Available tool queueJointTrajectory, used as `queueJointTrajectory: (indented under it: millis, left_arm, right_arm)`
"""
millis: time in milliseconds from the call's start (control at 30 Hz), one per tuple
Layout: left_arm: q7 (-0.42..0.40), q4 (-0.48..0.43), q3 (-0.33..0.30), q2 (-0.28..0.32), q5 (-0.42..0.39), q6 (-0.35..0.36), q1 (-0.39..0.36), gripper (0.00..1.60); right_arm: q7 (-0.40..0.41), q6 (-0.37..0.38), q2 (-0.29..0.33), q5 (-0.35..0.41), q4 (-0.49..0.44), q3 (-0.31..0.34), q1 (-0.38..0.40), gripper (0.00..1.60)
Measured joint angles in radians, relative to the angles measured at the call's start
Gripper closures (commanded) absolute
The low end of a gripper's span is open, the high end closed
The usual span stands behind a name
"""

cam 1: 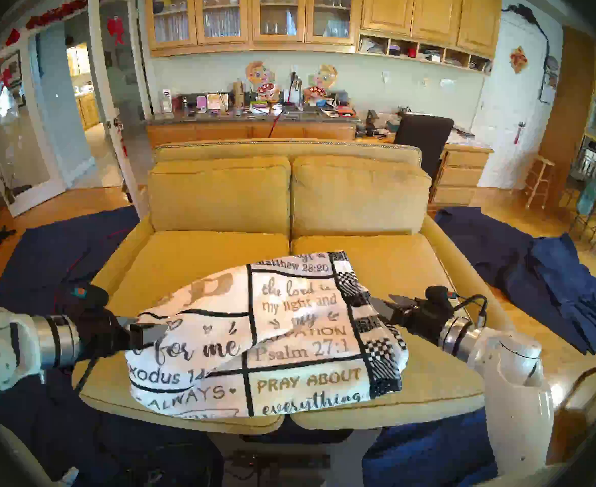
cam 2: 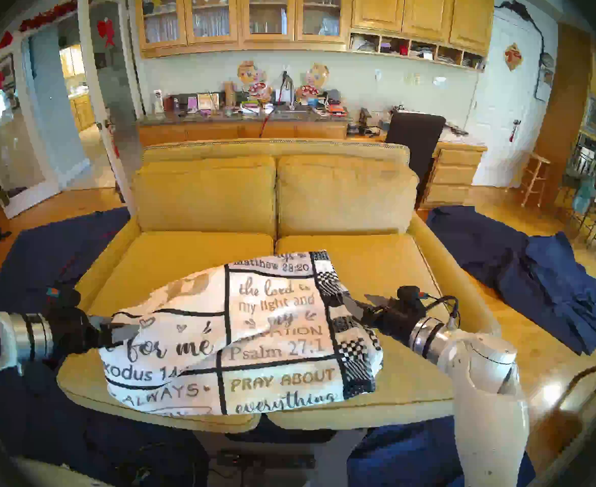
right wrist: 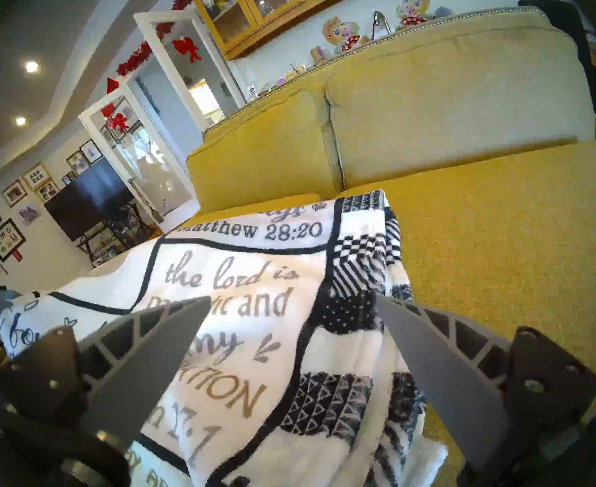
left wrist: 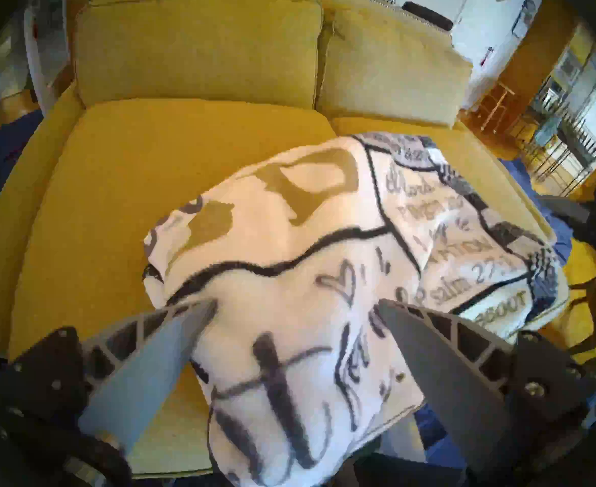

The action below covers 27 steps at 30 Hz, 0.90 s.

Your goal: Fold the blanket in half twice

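Because the blanket (cam 1: 272, 338) lies as a rumpled, uneven bundle near the front edge of the yellow sofa (cam 1: 198, 254), the head views suggest the folding is still unfinished, with both arms flanking it to tidy or let go. From the head, the left gripper (cam 1: 149, 330) sits at the bundle's left edge and the right gripper (cam 1: 382, 305) at its checkered right border, one each side of the cloth. Navy cloths (cam 1: 549, 286) lie on the floor, apart from the work.

Seen from the left wrist, the left gripper (left wrist: 296, 307) is spread wide, its fingers straddling the upper layer's rumpled corner without pinching it.

Seen from the right wrist, the right gripper (right wrist: 295, 301) is likewise released, hovering over the lettered panel and patchwork edge, holding nothing.
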Motion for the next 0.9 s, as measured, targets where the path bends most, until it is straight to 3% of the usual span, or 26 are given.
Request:
queueJointTrajectory:
  millis: [433, 900]
  left_arm:
    - [0.071, 0.166, 0.236, 0.092, 0.158, -0.198, -0.005, 0.0]
    - [0.151, 0.279, 0.456, 0.189, 0.209, -0.356, -0.075, 0.0]
  right_arm:
    - [0.005, -0.007, -0.006, 0.001, -0.007, 0.003, -0.007, 0.0]
    - [0.01, -0.014, -0.014, 0.0, -0.019, 0.002, -0.012, 0.0]
